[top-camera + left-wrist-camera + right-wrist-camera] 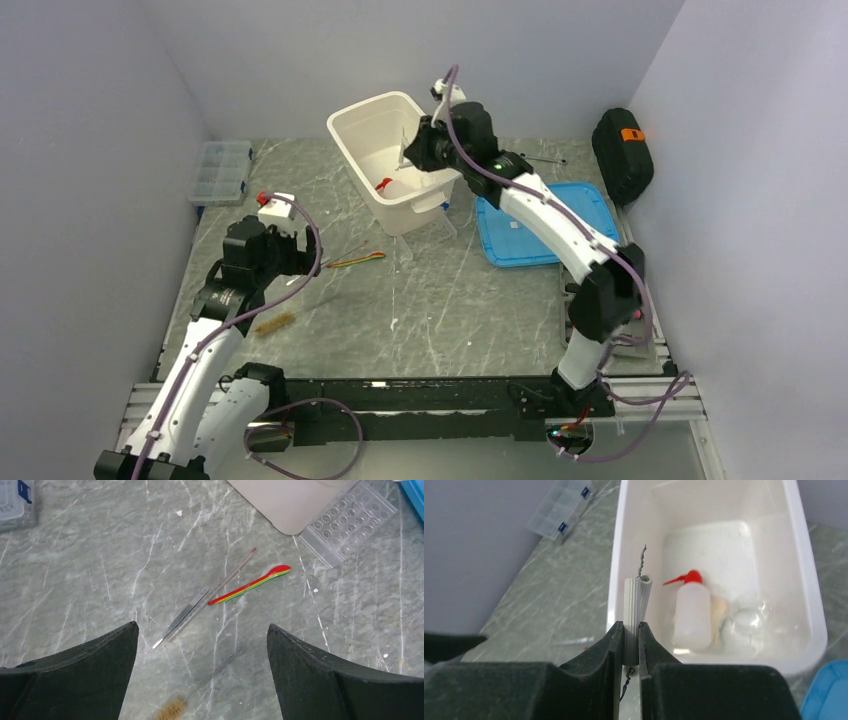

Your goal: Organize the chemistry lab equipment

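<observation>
Soft, even light is cast from above, and shadows are kept faint. The floor of the bin (615,570) is overexposed; the right pincer (631,630) is blurred.

Left gripper (201,627): jaws wide apart, nothing between them; both dark fingers (95,667) fill the lower corners.
Surface: grey marble-pattern table (85,565).
Centre: metal tweezers (182,617), lying flat on a diagonal, pointed end toward lower left.
A thin rod (234,572) with a reddish tip runs along the same diagonal beside the tweezers; contact unclear.
Rainbow-striped spoon (250,584), red bowl toward upper right, handle end just beside the tweezers' wide end.
Bottom edge: wire brush (207,677), tan bristles at lower left, partly cut off.
Upper right: clear tube rack (350,522), tilted, beside a white bin (292,502).
Top-left corner: clear organizer box (12,510).
</observation>
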`<action>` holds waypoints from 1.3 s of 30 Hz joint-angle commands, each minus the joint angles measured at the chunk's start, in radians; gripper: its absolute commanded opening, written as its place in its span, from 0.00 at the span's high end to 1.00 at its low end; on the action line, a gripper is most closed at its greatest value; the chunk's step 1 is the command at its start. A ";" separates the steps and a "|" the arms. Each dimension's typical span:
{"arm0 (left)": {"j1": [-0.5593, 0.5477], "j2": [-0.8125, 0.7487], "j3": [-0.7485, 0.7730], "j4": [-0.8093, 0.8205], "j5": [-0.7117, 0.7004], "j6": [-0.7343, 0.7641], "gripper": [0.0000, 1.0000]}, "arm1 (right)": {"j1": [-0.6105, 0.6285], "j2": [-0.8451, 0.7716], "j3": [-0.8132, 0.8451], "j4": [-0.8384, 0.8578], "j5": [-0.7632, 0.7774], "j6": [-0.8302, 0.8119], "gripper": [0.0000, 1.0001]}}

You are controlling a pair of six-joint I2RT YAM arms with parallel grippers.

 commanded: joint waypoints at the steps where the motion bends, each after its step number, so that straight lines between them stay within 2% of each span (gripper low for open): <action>1: 0.008 -0.028 0.042 -0.018 -0.040 -0.036 0.01 | -0.005 0.186 0.193 0.026 0.005 -0.051 1.00; 5: 0.008 -0.040 0.038 -0.013 -0.034 -0.037 0.01 | -0.007 0.355 0.377 -0.010 -0.020 -0.089 1.00; 9: 0.008 -0.045 0.038 -0.011 -0.025 -0.038 0.01 | -0.009 0.541 0.626 -0.149 -0.045 -0.117 1.00; 11: 0.008 -0.046 0.037 -0.010 -0.021 -0.038 0.01 | -0.011 0.596 0.682 -0.197 -0.065 -0.115 1.00; 18: 0.008 -0.043 0.036 -0.006 -0.012 -0.039 0.00 | -0.033 0.642 0.621 -0.172 -0.141 -0.051 1.00; 22: 0.008 -0.042 0.036 -0.007 -0.011 -0.040 0.00 | -0.037 0.699 0.667 -0.214 -0.181 -0.051 1.00; 29: 0.008 -0.036 0.034 0.001 -0.002 -0.041 0.01 | -0.047 0.725 0.638 -0.196 -0.158 -0.034 1.00; 39: 0.008 -0.026 0.031 0.005 0.002 -0.041 0.00 | -0.048 0.727 0.626 -0.198 -0.127 -0.050 0.74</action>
